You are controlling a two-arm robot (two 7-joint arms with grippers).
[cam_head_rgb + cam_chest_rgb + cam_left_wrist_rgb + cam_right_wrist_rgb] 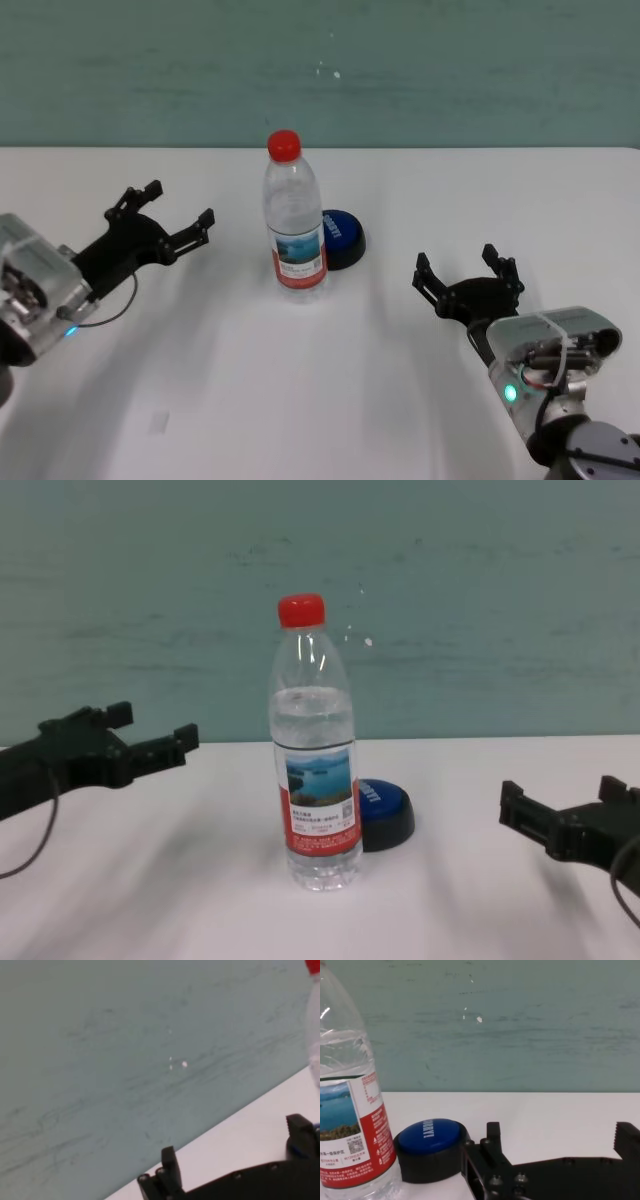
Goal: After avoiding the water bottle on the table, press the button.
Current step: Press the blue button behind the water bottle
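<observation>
- Table (330,400): white, flat, wide; far edge meets a green-grey wall (450,70).
- Water bottle (294,225): clear plastic, red screw cap, red-and-white label with a lake photo; upright near the middle of the table, closer to the far edge than the near edge; part full of clear liquid; free of both grippers.
- Button (340,238): low blue dome with small white lettering on a black base; just behind the bottle and toward the right edge, partly hidden by it in the chest view; whether base and bottle touch cannot be told; nothing resting on it.
- Left gripper (170,212): black, fingers spread apart, holding nothing; raised over the left part of the table, pointed toward the far edge and the bottle, well apart from the bottle; thin black cable hanging under the wrist.
- Right gripper (466,268): black, fingers spread apart, holding nothing; low over the right part of the table, nearer the near edge than the button, pointed toward the far edge; clear of button and bottle; in the right wrist view both sit ahead of the fingers (493,1136), off to one side.
- Small pale scrap (158,424): flat on the table near the near left corner; nature cannot be told.
</observation>
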